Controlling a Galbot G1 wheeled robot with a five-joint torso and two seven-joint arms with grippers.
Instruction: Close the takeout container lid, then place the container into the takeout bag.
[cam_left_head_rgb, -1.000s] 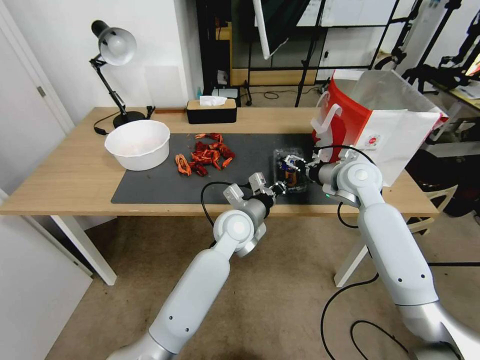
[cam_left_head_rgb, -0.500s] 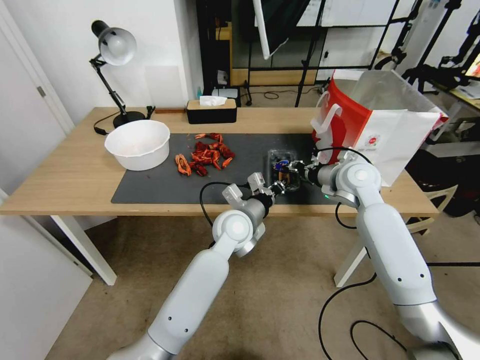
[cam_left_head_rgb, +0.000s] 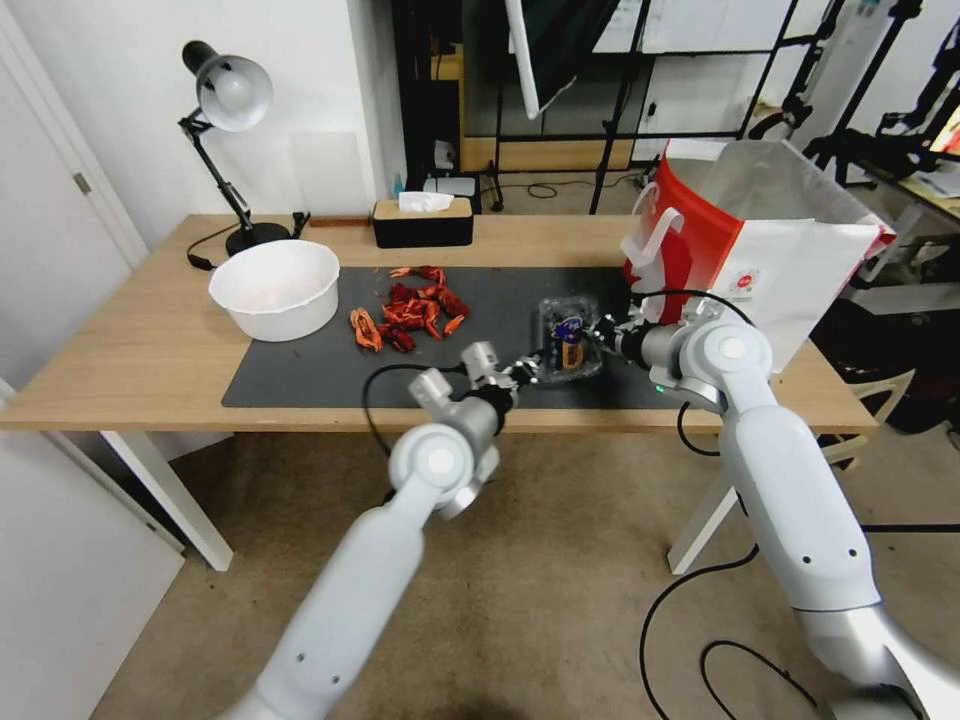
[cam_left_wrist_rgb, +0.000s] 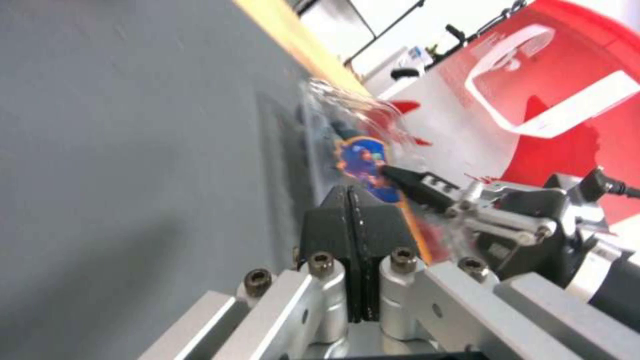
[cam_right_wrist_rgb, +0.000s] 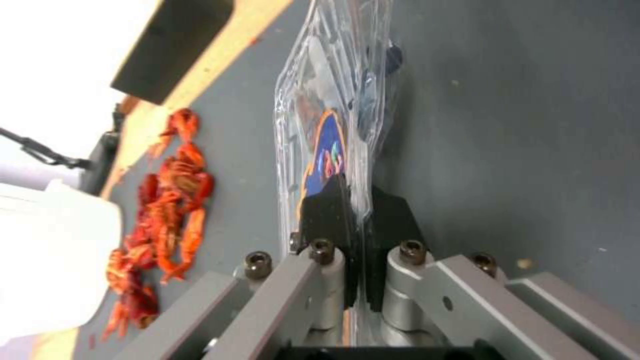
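The takeout container (cam_left_head_rgb: 567, 338) is a small clear clamshell on the dark mat (cam_left_head_rgb: 300, 375), just left of the takeout bag (cam_left_head_rgb: 700, 240). Its lid (cam_right_wrist_rgb: 327, 150), carrying a blue and orange label, lies folded over the base with dark berries behind it. My right gripper (cam_left_head_rgb: 603, 335) is shut on the container's clear rim on the bag side, and the right wrist view shows plastic pinched in that gripper (cam_right_wrist_rgb: 357, 200). My left gripper (cam_left_head_rgb: 533, 365) is shut and holds nothing, just off the container's near-left corner. In the left wrist view, that gripper (cam_left_wrist_rgb: 350, 192) points at the container (cam_left_wrist_rgb: 363, 155).
A heap of red crayfish (cam_left_head_rgb: 410, 310) lies mid-mat, with a white bowl (cam_left_head_rgb: 275, 288) to its left. A black tissue box (cam_left_head_rgb: 422, 222) and a desk lamp (cam_left_head_rgb: 228, 100) stand at the table's back. The bag's silvery mouth (cam_left_head_rgb: 780, 185) faces up.
My left arm has drawn back to the left, away from the container. The container has shifted slightly left and farther onto the mat, with my right gripper closing on its rim.
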